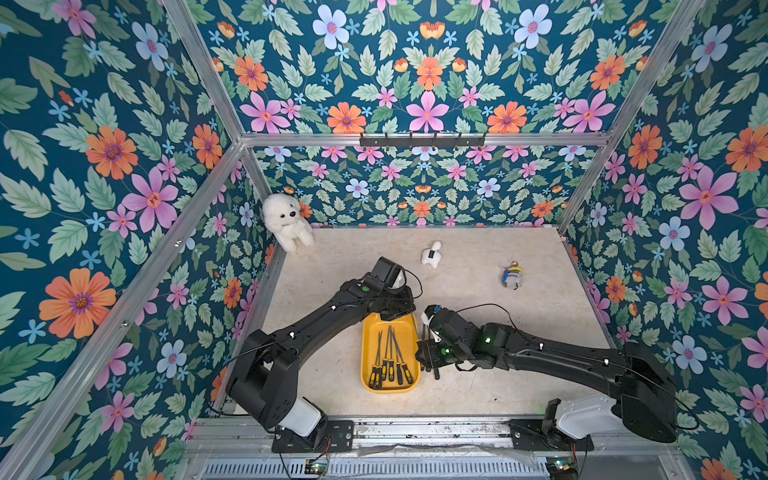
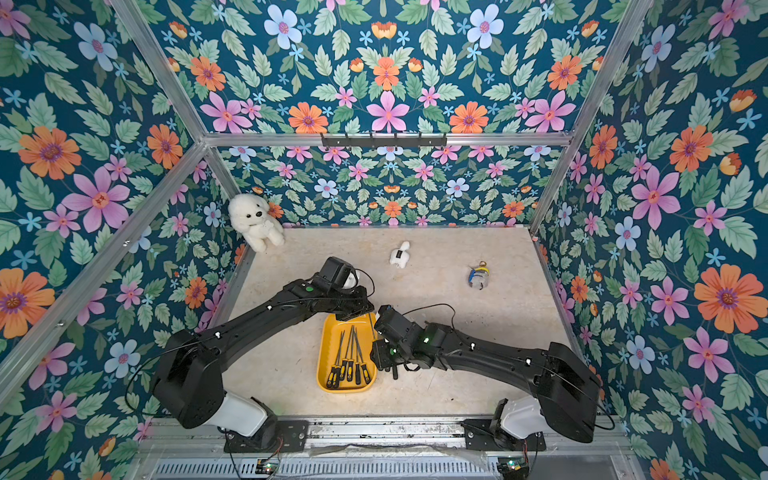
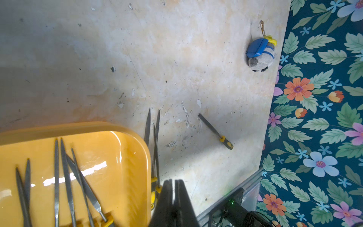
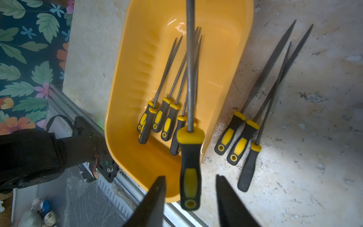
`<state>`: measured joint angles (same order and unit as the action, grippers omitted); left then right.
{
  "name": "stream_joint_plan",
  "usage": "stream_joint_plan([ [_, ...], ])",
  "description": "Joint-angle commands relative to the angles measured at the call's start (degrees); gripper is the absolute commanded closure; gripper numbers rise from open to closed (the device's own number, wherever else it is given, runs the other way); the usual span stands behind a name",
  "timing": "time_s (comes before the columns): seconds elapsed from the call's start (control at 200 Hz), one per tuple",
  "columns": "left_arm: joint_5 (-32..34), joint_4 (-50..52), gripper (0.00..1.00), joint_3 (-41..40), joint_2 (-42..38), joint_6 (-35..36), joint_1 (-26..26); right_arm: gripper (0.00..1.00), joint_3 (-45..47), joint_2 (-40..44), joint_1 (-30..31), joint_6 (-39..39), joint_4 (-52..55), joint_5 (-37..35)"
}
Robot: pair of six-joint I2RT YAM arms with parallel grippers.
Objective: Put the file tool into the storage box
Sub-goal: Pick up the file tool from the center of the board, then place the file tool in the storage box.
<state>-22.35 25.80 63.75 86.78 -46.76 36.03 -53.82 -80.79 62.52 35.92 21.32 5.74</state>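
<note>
Several files [image 1: 388, 357] lie in box [image 1: 368, 345] at desk's [image 1: 478, 257] 6 o'clock. Right fingers [image 4: 153, 200] spread wide, one file [image 4: 190, 167] loose between them, touching neither; left fingers [image 3: 167, 196] pressed together, holding nothing.

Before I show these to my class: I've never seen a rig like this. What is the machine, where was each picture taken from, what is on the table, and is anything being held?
It is a robot with two black arms, each ending in a two-fingered pincer. Two pictures look down from overhead and are nearly the same. The other two come from cameras on the arms' wrists.

On the table sits a yellow storage box with several files inside. Three loose files lie beside it and a lone file lies farther off. Toward the back are a white plush dog, a small white toy and a keychain toy.

The left pincer is shut on nothing. The right pincer is open. A black-and-yellow file sits between its fingers over the box's edge, apparently touching neither.
</note>
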Motion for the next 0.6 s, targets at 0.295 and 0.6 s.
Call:
stream_joint_plan([
  [0.295, 7.1, 13.2, 1.00, -0.5, -3.2, 13.6, -5.2, 0.29, 3.8, 8.9, -10.4, 4.7, 3.5, 2.5],
  [0.6, 8.2, 9.2, 1.00, -7.2, -1.3, 14.4, -5.0, 0.29, 6.2, 1.2, -11.2, 6.6, 5.2, 5.4],
])
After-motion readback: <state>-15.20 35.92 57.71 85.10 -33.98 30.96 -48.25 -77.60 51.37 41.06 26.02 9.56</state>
